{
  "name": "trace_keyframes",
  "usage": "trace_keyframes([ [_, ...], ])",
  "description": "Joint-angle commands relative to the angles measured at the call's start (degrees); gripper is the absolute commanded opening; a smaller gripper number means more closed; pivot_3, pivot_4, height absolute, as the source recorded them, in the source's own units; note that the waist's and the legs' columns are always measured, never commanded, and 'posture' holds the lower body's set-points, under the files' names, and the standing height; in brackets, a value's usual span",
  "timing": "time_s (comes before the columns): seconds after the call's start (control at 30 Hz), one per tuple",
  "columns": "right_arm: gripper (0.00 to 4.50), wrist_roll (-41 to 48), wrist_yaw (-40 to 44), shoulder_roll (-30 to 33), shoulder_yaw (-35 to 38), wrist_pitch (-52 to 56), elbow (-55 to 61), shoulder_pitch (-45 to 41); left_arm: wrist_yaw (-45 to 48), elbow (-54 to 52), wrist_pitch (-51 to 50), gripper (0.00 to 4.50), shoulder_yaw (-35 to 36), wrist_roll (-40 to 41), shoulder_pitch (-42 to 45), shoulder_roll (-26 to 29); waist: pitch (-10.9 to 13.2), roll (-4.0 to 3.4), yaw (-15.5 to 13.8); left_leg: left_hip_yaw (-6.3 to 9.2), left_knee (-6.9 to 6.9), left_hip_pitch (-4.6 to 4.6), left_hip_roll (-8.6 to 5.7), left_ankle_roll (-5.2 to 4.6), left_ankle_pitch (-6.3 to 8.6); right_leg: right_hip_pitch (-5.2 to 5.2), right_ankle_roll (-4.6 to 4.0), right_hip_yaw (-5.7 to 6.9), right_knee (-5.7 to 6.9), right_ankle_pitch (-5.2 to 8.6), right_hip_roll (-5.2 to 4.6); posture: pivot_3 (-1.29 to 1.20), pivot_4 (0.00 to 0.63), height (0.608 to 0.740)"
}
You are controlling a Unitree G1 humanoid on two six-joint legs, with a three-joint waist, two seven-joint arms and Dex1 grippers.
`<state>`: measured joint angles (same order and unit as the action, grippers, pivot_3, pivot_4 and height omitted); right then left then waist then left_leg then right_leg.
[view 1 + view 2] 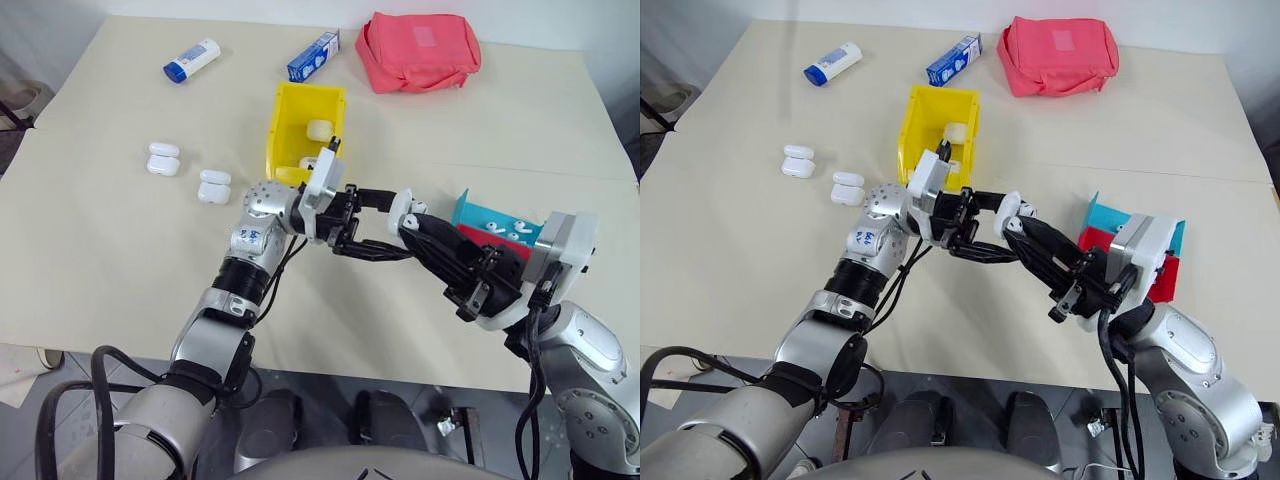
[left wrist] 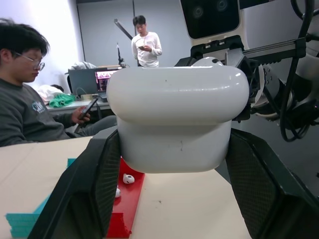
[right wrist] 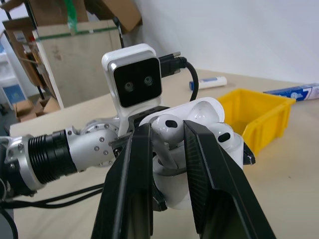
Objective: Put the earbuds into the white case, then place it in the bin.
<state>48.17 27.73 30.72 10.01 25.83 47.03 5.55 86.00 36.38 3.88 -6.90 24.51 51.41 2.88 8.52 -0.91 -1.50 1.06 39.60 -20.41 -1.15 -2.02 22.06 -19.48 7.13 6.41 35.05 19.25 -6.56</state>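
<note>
- left gripper (image 1: 372, 222) clamps the open white case (image 2: 178, 115); hold it steady.
- right gripper (image 3: 168, 130) pinches an earbud (image 3: 166, 125); seat it squarely, then release.

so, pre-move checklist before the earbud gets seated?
1. Left gripper shut on the white case: ok.
2. Case lid open: ok.
3. Right gripper shut on an earbud: ok.
4. Earbud over the open case: ok.
5. Earbud lined up with its socket: cannot tell.
6. Bin has room beside the cases already inside: ok.
</note>
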Motion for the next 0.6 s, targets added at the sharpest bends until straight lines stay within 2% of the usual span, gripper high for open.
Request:
trace_keyframes([
  [0.03,0.52,-3.3,1.5,4.0,0.5,2.4,-2.6,3.1,4.0,-3.1,1.3,2.80,1.2,2.7,1.8,-1.2,0.0,0.00,0.0,0.00,0.00,0.00,0.00,0.00,0.00,0.00,0.00,0.00,-0.01,0.00,0.00,0.00,0.150,0.740],
  [0.33,0.52,-0.8,2.1,8.3,2.7,3.9,-4.1,3.5,4.3,-2.6,2.8,2.80,1.0,2.6,1.7,-0.5,0.0,0.02,0.0,-0.01,0.00,0.00,0.04,0.00,0.00,0.01,0.00,0.01,-0.02,0.00,-0.01,0.00,0.150,0.740],
  [0.6,0.52,1.2,1.6,11.7,1.4,6.9,-4.0,0.4,4.7,-3.2,4.1,2.80,0.3,2.3,0.8,-0.6,0.0,0.04,0.0,-0.01,0.00,0.00,0.08,-0.01,0.00,0.02,0.00,0.03,-0.05,0.00,-0.01,0.00,0.150,0.740],
])
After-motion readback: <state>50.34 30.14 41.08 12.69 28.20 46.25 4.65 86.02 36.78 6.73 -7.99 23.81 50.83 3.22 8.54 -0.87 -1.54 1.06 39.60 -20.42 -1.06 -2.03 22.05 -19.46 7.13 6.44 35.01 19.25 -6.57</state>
